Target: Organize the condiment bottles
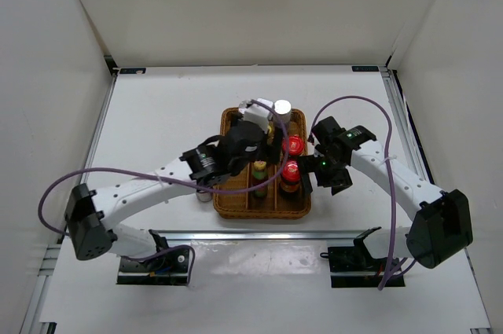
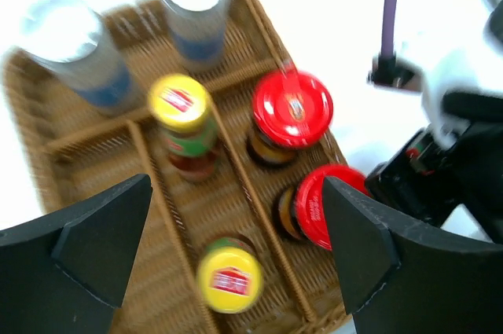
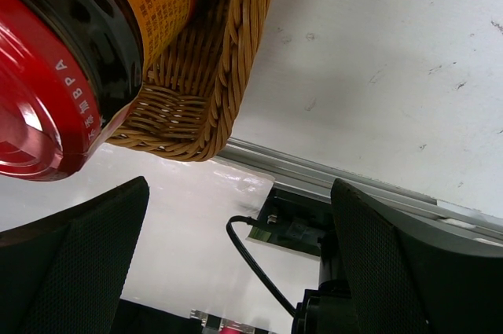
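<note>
The left gripper (image 2: 236,186) has its jaws spread wide with nothing between them, and it hangs over the tray (image 2: 47,153). Under the gap, on the wrist side, the near yellow bottle (image 2: 229,279) stands in the middle lane. The far yellow bottle (image 2: 181,106) stands ahead of the fingertips in the same lane. Just inside the right finger is the near red jar (image 2: 318,204), whose cap looks tipped. The far red jar (image 2: 292,108) sits ahead of it. The shakers (image 2: 71,43) stand beyond all of these, at the tray's far end. I cannot make out any short silver-lidded jars.

The right gripper (image 3: 240,186) is likewise released and empty. The near red jar lies outside its gap, up past the left finger, with the tray's corner beside it and bare table (image 3: 377,75) beyond.

The step in hand looks like moving the left gripper away from a tray holding six bottles, while the right one stays still.
- **Left gripper:** it can swing away without lifting first. Its fingers are well above the near red jar's cap, so sideways drift would not clip that cap.
- **Right gripper:** it can stay still by the tray wall. If that jar does lean, it should be nudged upright.
- **Order:** the two grippers crowd each other, so only one arm should move at a time.
</note>
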`<state>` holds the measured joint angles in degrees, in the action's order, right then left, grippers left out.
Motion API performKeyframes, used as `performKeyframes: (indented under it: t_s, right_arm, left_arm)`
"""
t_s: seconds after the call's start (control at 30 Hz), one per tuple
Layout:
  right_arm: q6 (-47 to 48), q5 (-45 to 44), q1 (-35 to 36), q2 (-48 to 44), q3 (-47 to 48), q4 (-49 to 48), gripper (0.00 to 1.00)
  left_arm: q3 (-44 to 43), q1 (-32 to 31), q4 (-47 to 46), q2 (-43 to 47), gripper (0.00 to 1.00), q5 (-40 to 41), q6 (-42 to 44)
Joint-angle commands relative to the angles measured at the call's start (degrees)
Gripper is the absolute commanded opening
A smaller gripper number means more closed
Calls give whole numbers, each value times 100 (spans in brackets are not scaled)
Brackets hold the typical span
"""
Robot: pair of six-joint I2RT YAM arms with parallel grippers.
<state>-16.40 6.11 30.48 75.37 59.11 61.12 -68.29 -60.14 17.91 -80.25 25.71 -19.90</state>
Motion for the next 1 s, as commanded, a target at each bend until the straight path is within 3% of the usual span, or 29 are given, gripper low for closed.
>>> performKeyframes:
  t_s: [0.0, 0.13, 0.2, 0.4, 0.57, 0.7, 0.97]
  right_arm:
    - [14, -84, -16, -75, 83, 40, 100]
    - [-38, -136, -68, -75, 83, 40, 100]
    - [-38, -136, -129, -75, 83, 40, 100]
    - [-38, -84, -244, -23, 83, 40, 100]
    - [-38, -84, -244, 82, 83, 40, 100]
    - [-38, -31, -244, 83, 83, 40, 100]
    - [-38, -84, -244, 206, 83, 93, 100]
  left_arm:
    - [-377, -24, 1, 817, 100, 818, 364]
    - [-439, 194, 808, 1379, 100, 1454, 32]
    - [-274, 809, 1422, 1748, 100, 1122, -391]
    - [826, 2286, 1565, 2189, 100, -477, -514]
    - [826, 2955, 1900, 1425, 100, -1566, -778]
    - [704, 3078, 1961, 723, 100, -1824, -849]
    - [650, 3412, 2181, 203, 100, -2342, -1156]
